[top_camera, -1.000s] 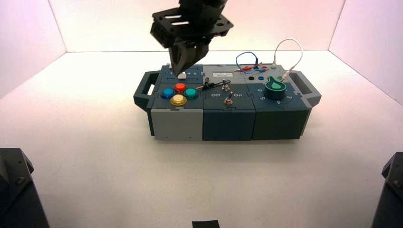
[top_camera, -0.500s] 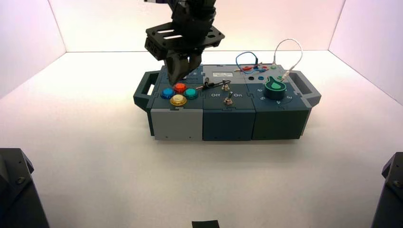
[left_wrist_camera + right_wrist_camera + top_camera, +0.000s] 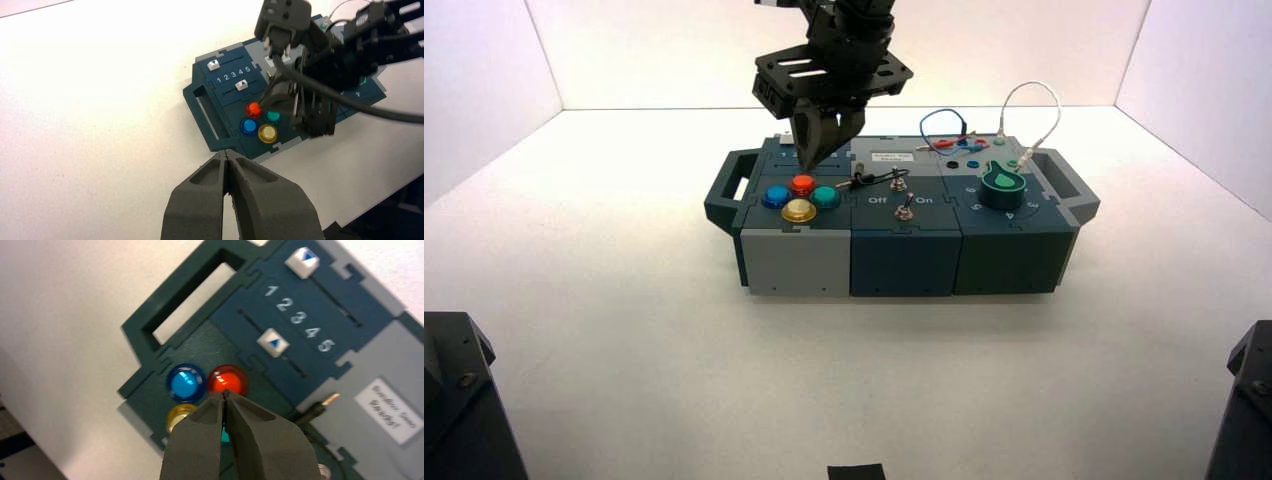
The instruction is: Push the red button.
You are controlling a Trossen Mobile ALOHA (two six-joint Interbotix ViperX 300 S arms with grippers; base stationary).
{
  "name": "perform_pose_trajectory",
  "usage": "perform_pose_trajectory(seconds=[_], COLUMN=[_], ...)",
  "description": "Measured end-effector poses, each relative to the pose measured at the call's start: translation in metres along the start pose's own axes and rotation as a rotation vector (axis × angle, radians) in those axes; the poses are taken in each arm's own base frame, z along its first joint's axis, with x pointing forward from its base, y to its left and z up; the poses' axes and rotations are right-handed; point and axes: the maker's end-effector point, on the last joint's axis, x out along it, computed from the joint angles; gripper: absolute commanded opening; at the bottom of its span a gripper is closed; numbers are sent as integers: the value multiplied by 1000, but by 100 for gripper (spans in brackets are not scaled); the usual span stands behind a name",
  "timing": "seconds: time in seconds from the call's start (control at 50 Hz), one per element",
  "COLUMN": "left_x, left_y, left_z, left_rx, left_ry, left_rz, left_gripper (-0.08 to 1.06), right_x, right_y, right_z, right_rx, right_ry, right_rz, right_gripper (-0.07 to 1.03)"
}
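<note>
Shifted toward my right and slightly down from the blue button's side since the earlier frame, my right gripper [image 3: 806, 168] hovers above the box [image 3: 904, 262] on a pale, smooth table [image 3: 674, 370], with a plain rear wall [image 3: 664, 60] and two side walls [image 3: 484, 100] [image 3: 1204, 100] around the bright workspace. Its fingers are together, pointing down, with the red button [image 3: 803, 185] close by their tips; whether they touch it, I cannot tell. Four round buttons form the cluster below my gripper: one red, one blue [image 3: 776, 196] to its left, one teal [image 3: 825, 196] to its right and one yellow [image 3: 799, 210] nearest the robot. Beyond the cluster are two white sliders [image 3: 302, 262] [image 3: 273, 342], the far one by the 1, the other about midway along its slot. To my gripper's right I count two metal toggle switches [image 3: 898, 181] [image 3: 904, 209], one black lead [image 3: 876, 178], one green knob [image 3: 1003, 186] and two looped wires, one blue [image 3: 941, 111] and one white [image 3: 1031, 84]. My left gripper [image 3: 226, 151] waits off to the left, its fingers together.
</note>
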Motion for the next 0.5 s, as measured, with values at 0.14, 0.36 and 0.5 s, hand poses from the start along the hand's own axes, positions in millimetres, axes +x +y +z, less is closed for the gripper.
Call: perform_pose_trajectory(seconds=[0.14,0.36,0.5], left_x=[0,-3,-3], left_y=[0,-1,-1], left_z=[0,6,6], left_rx=[-1,0,1], left_ry=[-2,-15,-15], left_rz=[-1,-1,-1], left_gripper=[-3,-3,-3], right_x=[0,6,8], right_y=[1,0,-1], right_z=[4,3,2], right_rx=[-3,-4,-5], right_ry=[-7,5,8], right_rz=[0,-2,-3], right_gripper=[-2,-2,-2])
